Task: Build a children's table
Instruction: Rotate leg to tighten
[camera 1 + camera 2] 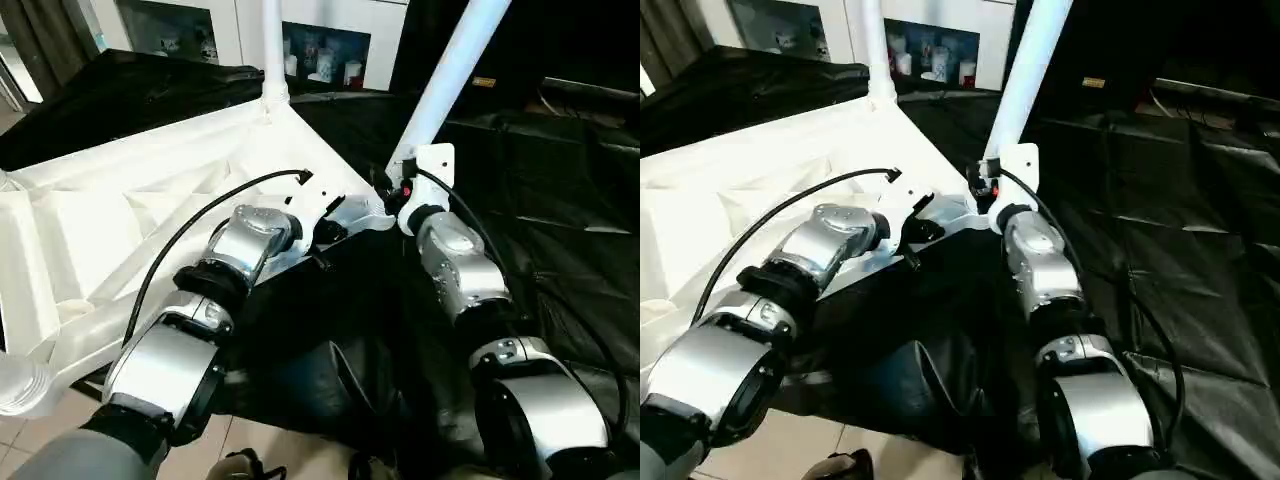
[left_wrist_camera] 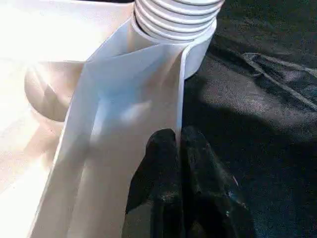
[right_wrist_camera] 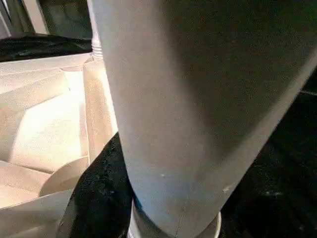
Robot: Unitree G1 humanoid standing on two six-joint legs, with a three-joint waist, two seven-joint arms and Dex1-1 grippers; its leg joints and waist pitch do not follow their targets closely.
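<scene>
The children's table lies upside down: its white ribbed top [image 1: 120, 220] rests on a black cloth. One white leg [image 1: 272, 50] stands upright in the far corner socket. A second leg [image 1: 455, 70] leans out of the near corner socket, and its ribbed thread [image 2: 173, 15] shows above the socket. My left gripper [image 1: 335, 222] is shut on the top's thin rim wall [image 2: 179, 99] just beside that socket, fingers [image 2: 163, 168] pinched on it. My right gripper [image 1: 400, 190] is closed around the base of the leaning leg [image 3: 198, 99], one black finger [image 3: 99, 193] against its side.
Black cloth [image 1: 560, 200] covers the floor to the right and behind, with folds. A white cabinet with glassware [image 1: 320, 55] stands at the back. Pale floor tiles [image 1: 40, 420] show at the near left, next to a white rounded object [image 1: 20, 385].
</scene>
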